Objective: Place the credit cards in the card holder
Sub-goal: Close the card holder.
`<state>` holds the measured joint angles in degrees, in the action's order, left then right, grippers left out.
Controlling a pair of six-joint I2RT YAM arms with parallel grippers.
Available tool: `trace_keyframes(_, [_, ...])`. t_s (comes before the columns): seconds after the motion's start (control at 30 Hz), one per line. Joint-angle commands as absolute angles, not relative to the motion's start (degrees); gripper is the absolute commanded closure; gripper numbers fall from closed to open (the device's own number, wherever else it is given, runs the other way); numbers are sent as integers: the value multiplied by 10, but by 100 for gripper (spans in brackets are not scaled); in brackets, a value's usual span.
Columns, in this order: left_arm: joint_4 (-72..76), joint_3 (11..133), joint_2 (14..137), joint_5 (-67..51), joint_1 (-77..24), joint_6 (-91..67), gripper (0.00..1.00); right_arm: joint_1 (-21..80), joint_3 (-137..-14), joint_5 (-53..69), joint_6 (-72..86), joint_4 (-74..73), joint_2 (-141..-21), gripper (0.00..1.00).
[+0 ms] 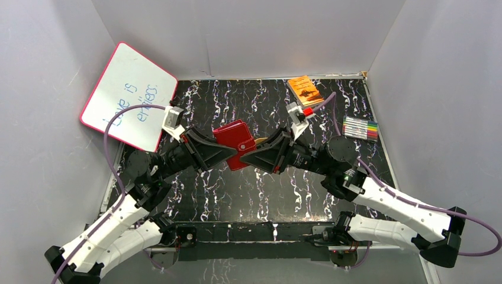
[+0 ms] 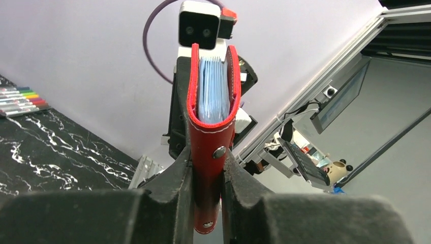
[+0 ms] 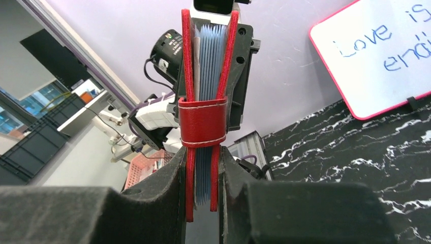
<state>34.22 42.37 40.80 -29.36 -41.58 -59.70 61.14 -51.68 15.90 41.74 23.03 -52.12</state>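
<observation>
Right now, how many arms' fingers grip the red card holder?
2. The left arm's fingers clamp the card holder from the left, the right arm's fingers from the right; both grips are plainly visible.

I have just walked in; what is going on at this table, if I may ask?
Both arms hold one thing between them: the red card holder. The left pincer is clamped on its spine end, by the metal stud, and the right pincer on the end with the strap. It seems raised above the marbled table. Pale blue leaves fill the gap between its covers; whether those are cards I cannot tell.
</observation>
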Motion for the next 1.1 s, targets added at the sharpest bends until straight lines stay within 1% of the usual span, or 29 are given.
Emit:
trace_keyframes(0.0, [286,461,387,-277,-416,-570,100,614,-588,146,351,116,-510,76])
trace_keyframes(0.03, [263,468,382,-270,-416,-561,100,614,-608,140,333,75,-510,62])
trace_keyframes(0.07, [232,478,377,-262,-416,-549,100,614,-627,133,320,34,-510,52])
trace_keyframes(0.1, [202,489,373,-253,-416,-536,100,614,-645,121,308,-3,-508,44])
trace_keyframes(0.17, [153,511,365,-247,-416,-515,100,614,-666,104,294,-46,-502,34])
trace_keyframes(0.23, [127,520,357,-243,-416,-500,100,614,-677,94,289,-60,-499,26])
trace_keyframes(0.3, [111,525,351,-241,-417,-494,100,614,-691,91,285,-63,-506,11])
trace_keyframes(0.33, [108,526,349,-240,-416,-490,100,614,-699,86,285,-69,-514,9])
trace_keyframes(0.47, [106,532,355,-250,-416,-485,100,614,-701,73,296,-54,-535,8])
trace_keyframes(0.6, [103,529,358,-255,-416,-486,100,614,-683,103,317,17,-547,8])
trace_keyframes(0.7, [104,528,359,-256,-416,-486,100,614,-686,114,326,23,-561,8])
trace_keyframes(0.9, [110,523,355,-257,-416,-485,100,614,-674,102,341,40,-562,19])
trace_keyframes(1.07, [112,523,353,-263,-417,-486,100,614,-658,87,352,53,-561,25])
